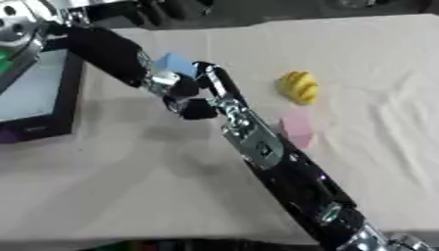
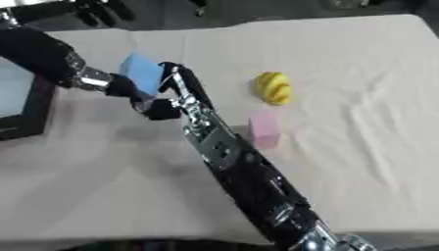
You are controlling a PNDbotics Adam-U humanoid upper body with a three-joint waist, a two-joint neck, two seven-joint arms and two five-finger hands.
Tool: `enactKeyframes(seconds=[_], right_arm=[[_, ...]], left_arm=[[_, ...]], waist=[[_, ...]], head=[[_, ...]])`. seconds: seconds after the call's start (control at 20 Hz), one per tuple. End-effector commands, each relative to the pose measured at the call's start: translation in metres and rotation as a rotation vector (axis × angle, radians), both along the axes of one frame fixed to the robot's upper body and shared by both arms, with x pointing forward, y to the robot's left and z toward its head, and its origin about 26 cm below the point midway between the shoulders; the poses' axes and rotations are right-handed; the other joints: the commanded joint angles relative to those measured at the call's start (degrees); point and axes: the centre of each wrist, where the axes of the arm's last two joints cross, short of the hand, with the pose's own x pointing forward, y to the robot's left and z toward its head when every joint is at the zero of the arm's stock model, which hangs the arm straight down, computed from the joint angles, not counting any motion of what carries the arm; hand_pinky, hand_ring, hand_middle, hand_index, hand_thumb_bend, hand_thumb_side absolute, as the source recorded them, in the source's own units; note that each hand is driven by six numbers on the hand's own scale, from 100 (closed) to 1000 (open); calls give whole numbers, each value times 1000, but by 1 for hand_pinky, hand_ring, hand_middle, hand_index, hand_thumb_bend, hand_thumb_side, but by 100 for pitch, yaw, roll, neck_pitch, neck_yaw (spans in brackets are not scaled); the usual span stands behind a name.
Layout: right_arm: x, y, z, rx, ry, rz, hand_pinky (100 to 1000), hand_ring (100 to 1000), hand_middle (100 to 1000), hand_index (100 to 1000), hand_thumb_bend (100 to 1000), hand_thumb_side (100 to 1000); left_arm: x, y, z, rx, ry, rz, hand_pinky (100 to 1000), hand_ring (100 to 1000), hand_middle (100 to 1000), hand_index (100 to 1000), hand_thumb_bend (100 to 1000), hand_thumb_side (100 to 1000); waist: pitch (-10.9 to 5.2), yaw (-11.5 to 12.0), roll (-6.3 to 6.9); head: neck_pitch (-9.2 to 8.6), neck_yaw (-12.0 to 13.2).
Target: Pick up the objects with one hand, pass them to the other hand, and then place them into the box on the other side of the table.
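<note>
— Starting nearest: what comes in first?

— The right arm. It rises from the near right corner and runs slantwise up the cloth-covered table (image 2: 360, 147), ending at the right hand (image 2: 182, 86), whose long bent fingers point away and slightly left, up against the blue block (image 2: 141, 72).

— And the block itself, which way does it lie?

— It is a light blue cube, tilted, with one face turned towards the camera and a corner uppermost. The hands hide its lower edge. It sits clear of the cloth, between the two hands.

— Who has hold of it?

— The left hand (image 2: 146, 105), coming in from the left of the block on a black forearm, has dark fingers curled under and beside it. The right hand's fingers are bent, their tips at the block's right edge; whether they pinch it I cannot tell.

— What else is around the block?

— Right of it and nearer, a pink block (image 2: 264, 128) stands on the cloth just beside the right forearm. Right of it at about the same depth lies a yellow ridged object (image 2: 274, 87). Left of the block, at the table's edge, is a black-rimmed box (image 1: 61, 98) with a pale inside.
</note>
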Motion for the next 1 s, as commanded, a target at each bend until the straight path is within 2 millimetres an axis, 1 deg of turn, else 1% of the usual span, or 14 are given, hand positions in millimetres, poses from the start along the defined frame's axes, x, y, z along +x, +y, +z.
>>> enactKeyframes(seconds=[0.05, 0.35, 0.7, 0.9, 1.0], right_arm=[[-1, 4, 7, 13, -39, 2, 777, 595, 531, 501, 335, 100], [-1, 3, 4, 20, -71, -14, 778, 595, 531, 501, 327, 100], [-1, 0, 3, 9, -156, -27, 779, 595, 531, 501, 312, 100], [-2, -2, 3, 2, -213, -40, 780, 596, 532, 501, 312, 100], [-2, -2, 0, -11, -221, -47, 780, 596, 532, 501, 313, 100]], left_arm=[[-2, -2, 7, 21, -27, 32, 900, 877, 860, 881, 728, 471], [-1, -9, 1, 75, -25, 42, 906, 886, 869, 892, 742, 443], [0, -15, -1, 160, -41, 46, 910, 896, 875, 897, 780, 393], [0, -18, -2, 199, -51, 46, 910, 897, 876, 897, 779, 402], [0, -20, -3, 204, -50, 41, 908, 895, 875, 895, 774, 396]], waist=[[-226, 19, 84], [-223, 26, 84], [-223, 48, 89], [-212, 72, 105], [-197, 86, 116]], head=[[11, -28], [-8, -2], [-25, 31], [-20, 23], [-16, 10]])
